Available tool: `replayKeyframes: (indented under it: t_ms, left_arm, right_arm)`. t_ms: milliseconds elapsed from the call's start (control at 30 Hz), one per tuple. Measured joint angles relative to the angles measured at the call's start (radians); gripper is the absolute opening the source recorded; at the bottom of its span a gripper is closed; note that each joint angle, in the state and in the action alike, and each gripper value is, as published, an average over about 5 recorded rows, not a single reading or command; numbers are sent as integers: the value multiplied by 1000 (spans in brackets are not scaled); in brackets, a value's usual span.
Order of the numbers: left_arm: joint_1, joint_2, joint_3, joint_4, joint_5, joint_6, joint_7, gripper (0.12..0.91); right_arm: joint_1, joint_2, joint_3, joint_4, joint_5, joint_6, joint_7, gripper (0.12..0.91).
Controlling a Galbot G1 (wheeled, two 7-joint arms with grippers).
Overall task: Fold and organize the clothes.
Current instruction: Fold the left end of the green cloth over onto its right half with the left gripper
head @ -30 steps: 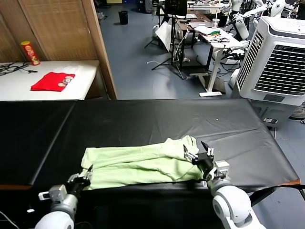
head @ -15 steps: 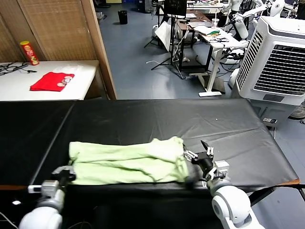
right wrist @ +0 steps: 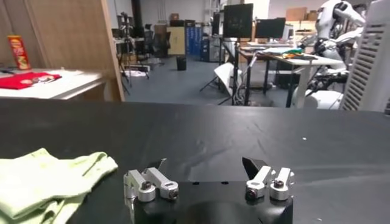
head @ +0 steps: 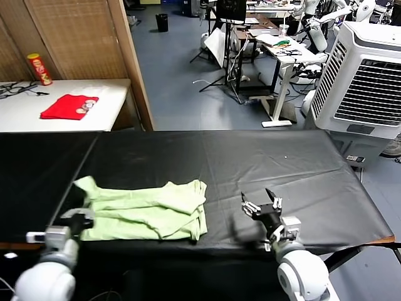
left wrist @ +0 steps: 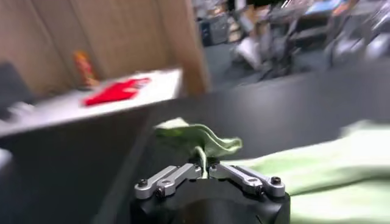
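one green shirt [head: 147, 210], one red garment [head: 69, 106], two grippers

A black table [head: 250, 157] spans the foreground, its cover creased in places. Behind it on the left stands a white table [head: 37, 116] bearing a red garment [head: 69, 106], a red can [head: 39, 69] and dark cables [head: 15, 89] at its far edge. A wooden partition [head: 75, 37] with woven panels rises behind the white table. The floor [head: 175, 81] is blue-grey. A large white air cooler [head: 369, 75] with louvred vents stands on the right. Farther back are a white desk [head: 285, 53] cluttered with items, a monitor [head: 232, 9], stands with trailing cables, and a black bin [head: 162, 22].
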Motion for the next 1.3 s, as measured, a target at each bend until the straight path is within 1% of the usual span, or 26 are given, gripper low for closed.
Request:
replayKeyframes:
  t_ms: [67,133,200,333,533,800,867,900,1000,1033,1100,1133,1200,1267,1300]
  left_arm:
    - [-26,-38,72,-23,-54,29,-32,148]
    - [-53,-72,136,-32,-98,46,-51,148]
    - [-79,-102,188,-33,-126,50,-58,148]
    - [-128,-157,264,-15,-145,43,-60,148]
    - [-177,-221,318,31,-138,32,-58,148]
    - [-184,-270,337,54,-126,26,-55,150]
    - [-180,-276,340,54,-121,25,-52,184]
    - [-178,-280,343,55,-119,24,-50,217]
    - [-170,-291,351,52,-137,24,-49,366]
    - [-167,-295,354,50,-154,28,-54,433]
    - [-159,-307,358,40,-210,44,-73,533]
    - [-154,-314,359,34,-243,51,-83,600]
    - [-143,-327,357,20,-293,56,-92,692]
    - [-131,-335,350,5,-308,43,-80,761]
    - [-125,-335,344,-2,-301,32,-68,774]
  right_arm:
    - [-10,6,8,2,-6,1,0,798]
    - [-17,11,13,2,-11,2,0,798]
    - [-20,16,16,1,-17,2,0,798]
    - [-23,26,13,-4,-31,3,0,798]
    - [-20,33,7,-14,-40,3,-1,798]
    - [-1,31,-8,-34,-42,3,-6,798]
    - [5,30,-13,-39,-42,2,-8,798]
    - [9,29,-16,-42,-42,2,-10,798]
    - [22,26,-28,-51,-39,3,-21,798]
    - [26,24,-32,-53,-34,4,-27,798]
    - [36,20,-43,-57,-16,6,-44,798]
    - [41,18,-49,-58,-5,7,-53,798]
    - [53,12,-62,-60,20,10,-76,798]
    - [68,5,-80,-63,41,13,-103,798]
    - [77,0,-91,-67,50,16,-118,798]
